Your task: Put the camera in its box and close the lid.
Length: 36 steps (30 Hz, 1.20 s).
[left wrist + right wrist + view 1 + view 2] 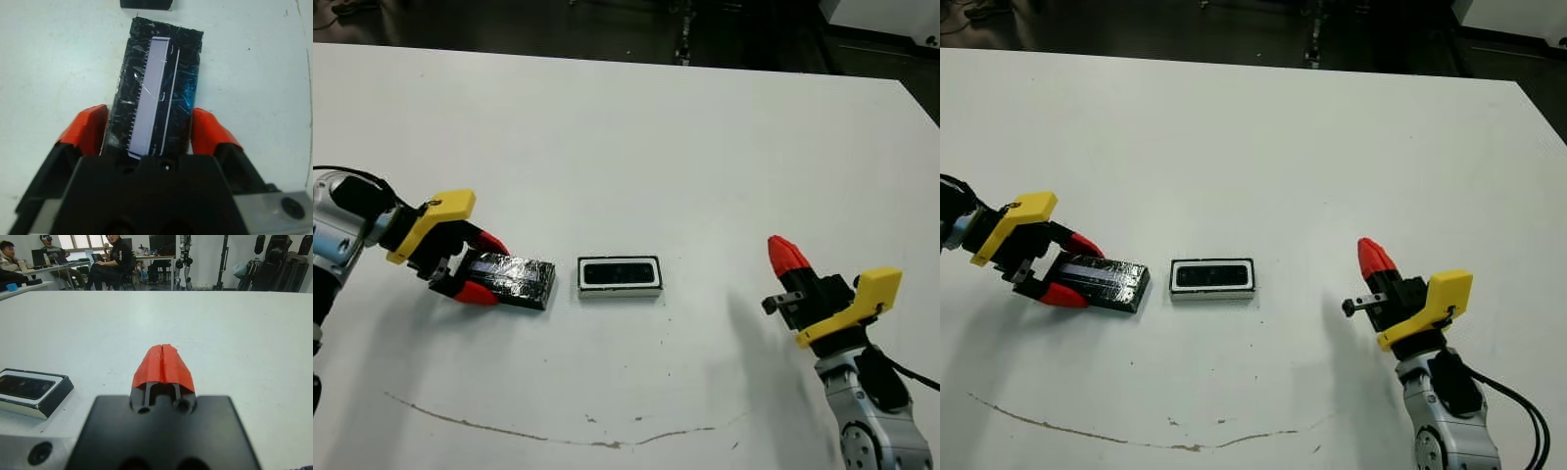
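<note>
The camera, small and black with a glossy face, lies inside the white-walled box at the table's middle. Just left of the box lies the lid, a black crinkled slab flat on the table. My left gripper is closing on the lid's left end, one red finger beside each long side. My right gripper hovers to the right of the box, well apart from it, shut with nothing in it. The right wrist view shows the box off to one side of the shut fingertips.
A thin brown curved mark runs across the white table near its front edge. The table's far edge meets a dark floor. Beyond the table, people sit at desks.
</note>
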{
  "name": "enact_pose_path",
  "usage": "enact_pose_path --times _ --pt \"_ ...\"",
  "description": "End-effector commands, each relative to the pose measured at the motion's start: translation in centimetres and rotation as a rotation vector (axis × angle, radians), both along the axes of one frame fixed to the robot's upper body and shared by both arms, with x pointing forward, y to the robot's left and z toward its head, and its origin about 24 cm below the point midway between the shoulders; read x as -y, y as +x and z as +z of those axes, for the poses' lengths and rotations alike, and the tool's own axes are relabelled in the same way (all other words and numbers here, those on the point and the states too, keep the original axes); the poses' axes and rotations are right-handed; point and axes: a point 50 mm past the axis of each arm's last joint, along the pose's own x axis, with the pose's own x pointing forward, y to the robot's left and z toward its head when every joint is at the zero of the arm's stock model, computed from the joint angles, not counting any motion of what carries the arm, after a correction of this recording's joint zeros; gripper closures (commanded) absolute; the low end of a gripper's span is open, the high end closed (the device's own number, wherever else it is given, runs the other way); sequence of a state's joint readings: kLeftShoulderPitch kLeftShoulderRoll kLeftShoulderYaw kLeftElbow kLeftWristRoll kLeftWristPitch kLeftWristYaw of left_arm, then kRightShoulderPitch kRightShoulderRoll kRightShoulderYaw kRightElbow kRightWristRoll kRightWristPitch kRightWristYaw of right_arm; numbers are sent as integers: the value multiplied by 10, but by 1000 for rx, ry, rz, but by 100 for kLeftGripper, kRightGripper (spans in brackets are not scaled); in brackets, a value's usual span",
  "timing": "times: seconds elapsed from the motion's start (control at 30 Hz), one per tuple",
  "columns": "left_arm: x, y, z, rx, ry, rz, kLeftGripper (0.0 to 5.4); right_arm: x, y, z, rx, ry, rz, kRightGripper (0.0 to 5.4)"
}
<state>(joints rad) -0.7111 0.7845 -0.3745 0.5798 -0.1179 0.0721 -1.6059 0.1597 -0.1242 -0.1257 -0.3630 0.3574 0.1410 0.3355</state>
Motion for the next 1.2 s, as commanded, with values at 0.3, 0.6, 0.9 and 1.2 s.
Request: enact_pose_path --times 0.3,0.6,0.9,1.2 --pt "0 -5 -8 -15 13 -28 224 3 -1 0 -4 -8 -5 540" --pt "-5 0 5 30 -169 151 224 3 -1 0 -11 -11 -6 540" --pt "3 -3 17 79 -362 274 224 2 -1 -1 -12 -16 -8 540" --pt "22 -9 8 39 -374 330 224 2 -1 -1 -19 -10 -10 540"
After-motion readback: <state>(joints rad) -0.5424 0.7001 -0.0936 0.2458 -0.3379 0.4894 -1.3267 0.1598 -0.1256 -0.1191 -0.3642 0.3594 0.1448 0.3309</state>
